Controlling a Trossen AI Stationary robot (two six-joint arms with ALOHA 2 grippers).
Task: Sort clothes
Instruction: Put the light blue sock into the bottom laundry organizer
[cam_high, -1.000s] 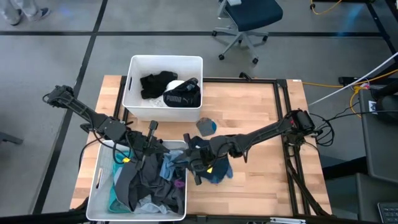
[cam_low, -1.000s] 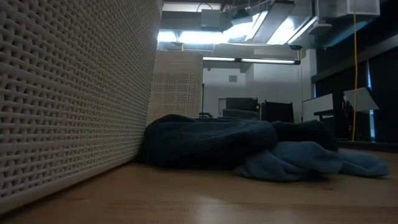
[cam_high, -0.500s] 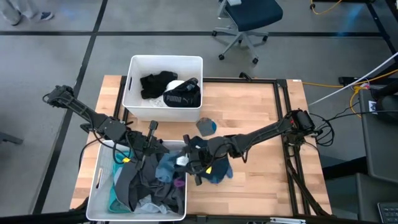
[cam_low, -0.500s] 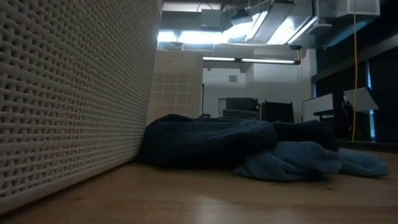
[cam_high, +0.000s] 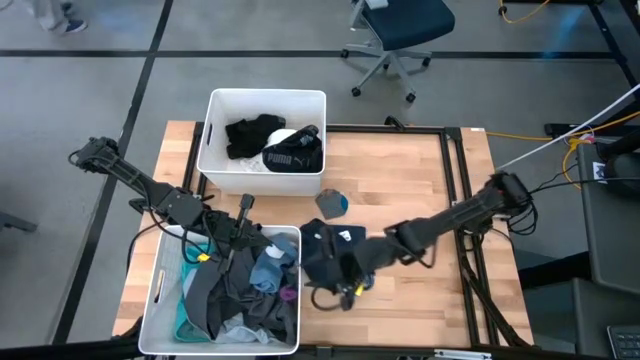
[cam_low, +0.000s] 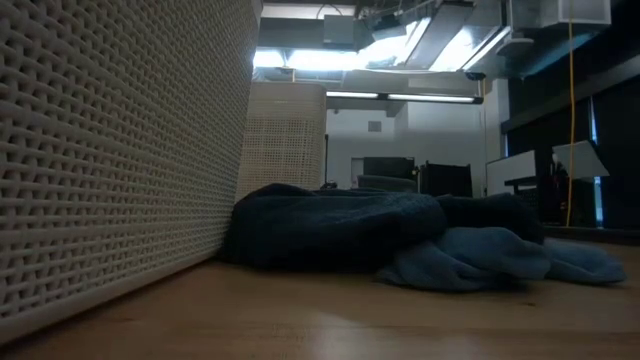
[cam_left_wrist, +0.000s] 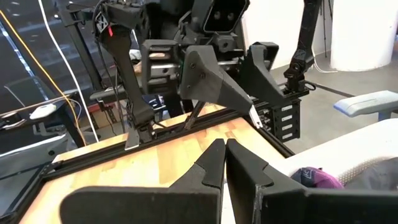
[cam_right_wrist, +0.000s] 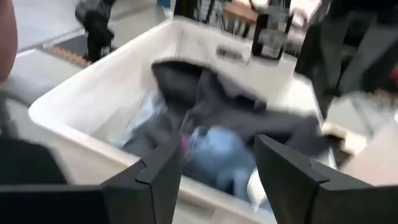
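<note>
Clothes (cam_high: 245, 295) lie mostly heaped in the near bin (cam_high: 160, 285) at the bench's left front: grey, dark, teal and blue pieces, with a blue one uppermost toward the bin's right side. Further pieces, among them the black PUMA garment (cam_high: 292, 156), sit in the far bin (cam_high: 265, 97). A small blue-grey piece (cam_high: 332, 204) lies loose on the bench (cam_high: 420, 180) between the bins and to their right.

Left gripper (cam_high: 237, 232) hangs over the near bin's far edge; the left wrist view shows its fingers (cam_left_wrist: 208, 165) pressed together with nothing between them.

Right gripper (cam_high: 335, 275) stands just right of the near bin, above the bench, with a dark mass under it in the high view. That mass is a dark navy garment. The right wrist view shows its fingers (cam_right_wrist: 158, 174) spread apart and empty, looking into the near bin at a blue piece (cam_right_wrist: 214, 155) on top of a dark grey one (cam_right_wrist: 236, 106).

Finding: the heap lies to the left of the right fingers, across the bin's right wall. The left gripper is the nearer of the two, already above the pile. The blue piece has no clear long axis. Judged stage: early, most garments not yet sorted.

Low view shows dark and blue fabric (cam_low: 400, 240) resting on the bench against a bin wall.
</note>
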